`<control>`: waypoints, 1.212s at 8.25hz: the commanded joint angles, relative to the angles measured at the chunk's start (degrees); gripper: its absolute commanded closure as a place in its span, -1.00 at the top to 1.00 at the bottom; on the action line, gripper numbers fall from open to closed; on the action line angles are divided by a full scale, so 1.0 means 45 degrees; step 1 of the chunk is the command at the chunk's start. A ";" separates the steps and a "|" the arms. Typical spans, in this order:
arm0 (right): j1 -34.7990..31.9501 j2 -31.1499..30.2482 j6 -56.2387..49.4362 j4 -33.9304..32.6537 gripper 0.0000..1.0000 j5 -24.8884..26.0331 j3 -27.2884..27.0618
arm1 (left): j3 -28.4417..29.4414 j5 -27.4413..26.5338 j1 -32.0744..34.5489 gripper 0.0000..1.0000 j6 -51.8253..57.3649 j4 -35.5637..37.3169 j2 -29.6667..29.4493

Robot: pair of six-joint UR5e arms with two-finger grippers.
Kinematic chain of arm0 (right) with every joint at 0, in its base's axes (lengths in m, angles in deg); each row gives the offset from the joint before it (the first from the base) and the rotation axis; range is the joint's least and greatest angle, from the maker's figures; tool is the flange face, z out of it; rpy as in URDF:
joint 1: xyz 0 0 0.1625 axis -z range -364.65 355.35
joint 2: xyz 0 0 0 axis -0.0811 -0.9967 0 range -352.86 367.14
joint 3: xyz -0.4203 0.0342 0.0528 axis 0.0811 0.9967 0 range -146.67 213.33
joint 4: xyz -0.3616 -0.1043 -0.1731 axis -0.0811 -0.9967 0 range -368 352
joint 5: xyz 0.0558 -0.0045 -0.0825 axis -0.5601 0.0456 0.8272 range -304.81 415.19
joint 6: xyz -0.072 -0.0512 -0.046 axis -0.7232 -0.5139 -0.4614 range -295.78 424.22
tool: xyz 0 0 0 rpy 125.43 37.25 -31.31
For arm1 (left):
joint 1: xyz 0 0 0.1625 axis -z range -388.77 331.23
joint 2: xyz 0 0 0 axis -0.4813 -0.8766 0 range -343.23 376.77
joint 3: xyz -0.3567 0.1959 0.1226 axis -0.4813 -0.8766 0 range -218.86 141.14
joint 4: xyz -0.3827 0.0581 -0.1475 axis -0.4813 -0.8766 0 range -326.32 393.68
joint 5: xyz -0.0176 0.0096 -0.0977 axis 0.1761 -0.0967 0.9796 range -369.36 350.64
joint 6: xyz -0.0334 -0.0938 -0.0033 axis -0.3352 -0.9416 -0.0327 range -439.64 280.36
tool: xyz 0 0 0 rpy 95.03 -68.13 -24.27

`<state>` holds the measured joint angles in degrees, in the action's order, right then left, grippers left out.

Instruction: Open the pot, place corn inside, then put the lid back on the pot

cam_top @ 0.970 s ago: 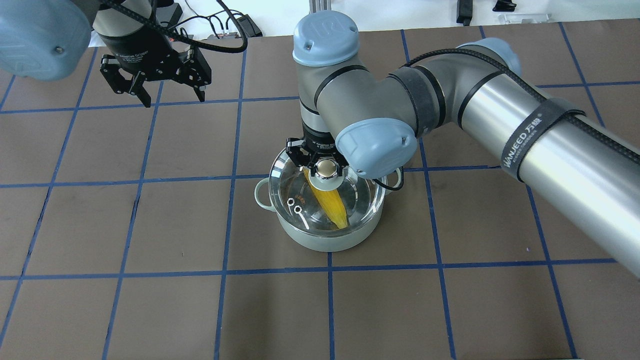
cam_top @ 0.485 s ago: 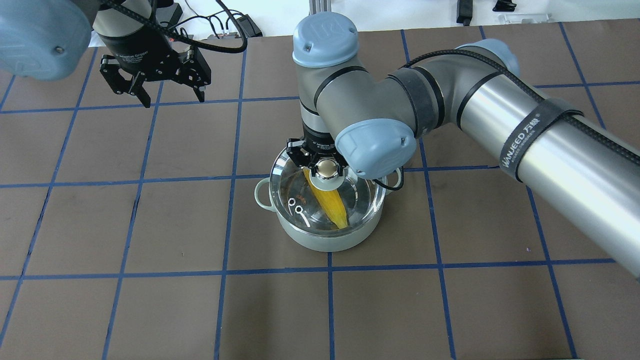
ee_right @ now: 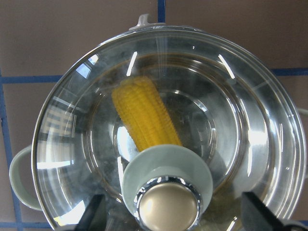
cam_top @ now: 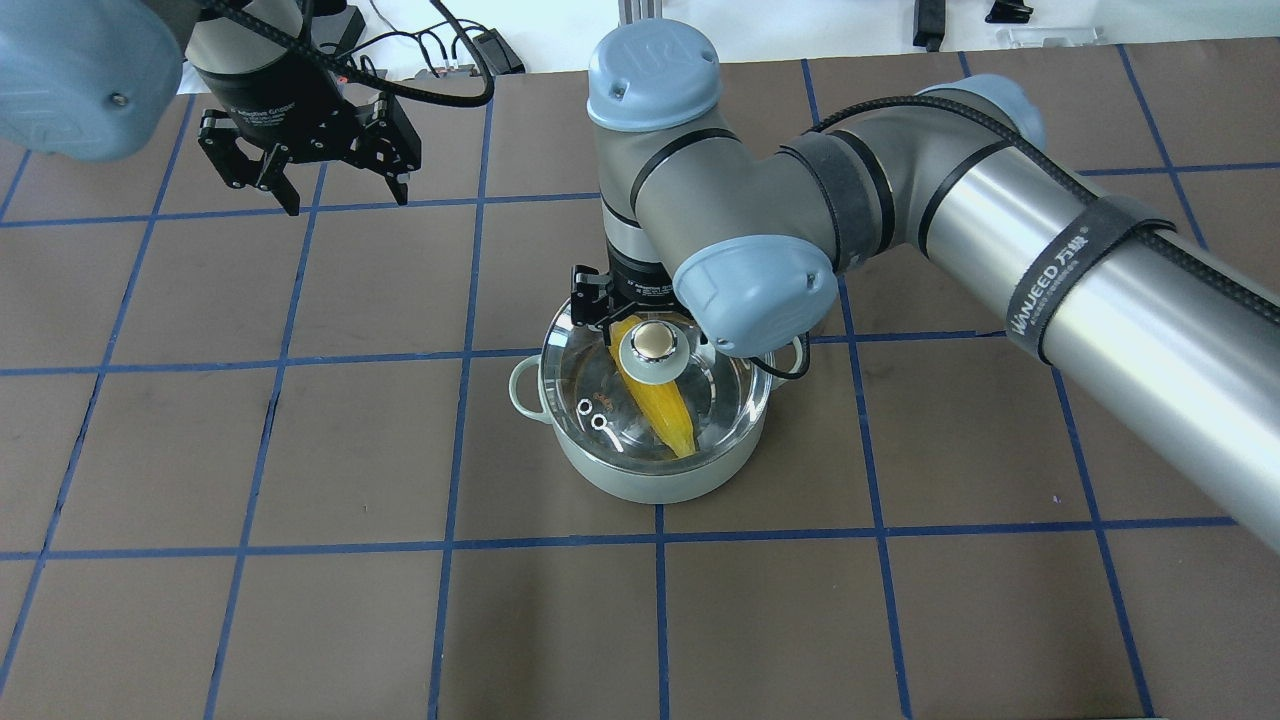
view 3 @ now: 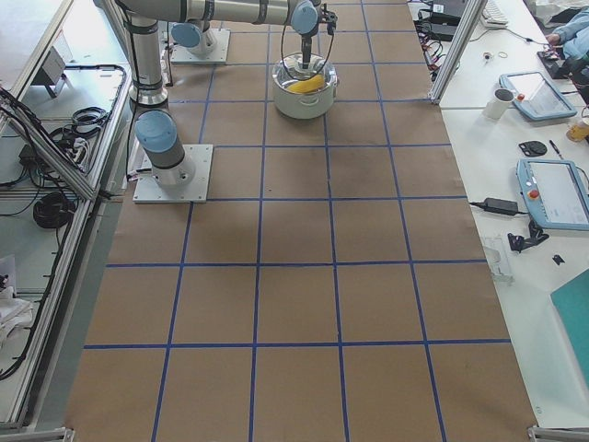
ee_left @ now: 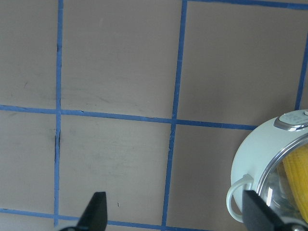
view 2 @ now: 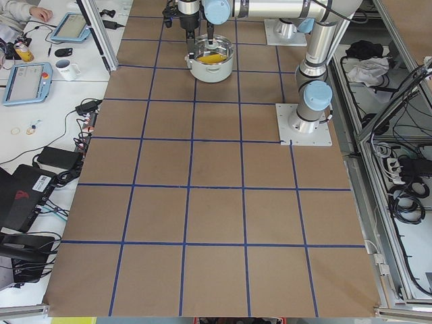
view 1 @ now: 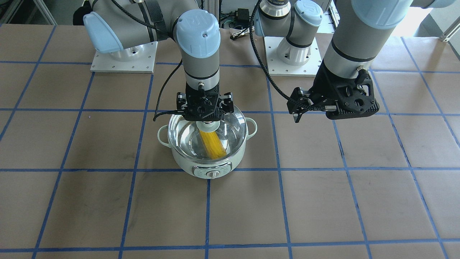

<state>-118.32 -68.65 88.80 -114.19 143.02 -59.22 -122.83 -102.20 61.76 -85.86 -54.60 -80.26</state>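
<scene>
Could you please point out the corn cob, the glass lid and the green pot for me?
Yellow tapered corn cob [ee_right: 143,115]: right wrist view, mid-cob.
Round clear glass lid [cam_top: 652,341]: overhead view, beige-gold knob cap.
Pale mint-green electric pot [view 1: 212,171]: front-facing view, control panel.

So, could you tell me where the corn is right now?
In the overhead view, the corn lies inside the pot at mid-table, beneath the glass lid.

Bright, even light fell from overhead, leaving only faint, soft shadows on the matte brown table [cam_top: 300,450]. White streaks of glare and reflected windows crossed the glass lid [ee_right: 250,144]. The front-facing view's top right corner was washed out. All views were sharp, with no motion blur.
</scene>
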 commanded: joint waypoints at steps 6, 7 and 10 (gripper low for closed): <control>0.5135 -0.3839 -0.5049 0.4124 1.00 -0.0102 0.0390 | 0.0028 0.0045 0.0019 1.00 -0.0025 -0.0264 0.0156; 0.5200 -0.3880 -0.5149 0.4163 1.00 -0.0065 0.0411 | 0.0008 0.0045 0.0019 1.00 -0.0025 -0.0323 0.0215; 0.5201 -0.3880 -0.5150 0.4242 1.00 -0.0084 0.0372 | 0.0008 -0.0014 0.0019 1.00 -0.0025 -0.0362 0.0235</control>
<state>-95.13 -86.04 65.84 -95.31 142.70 -57.52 -122.79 -102.20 61.84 -85.97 -56.07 -79.29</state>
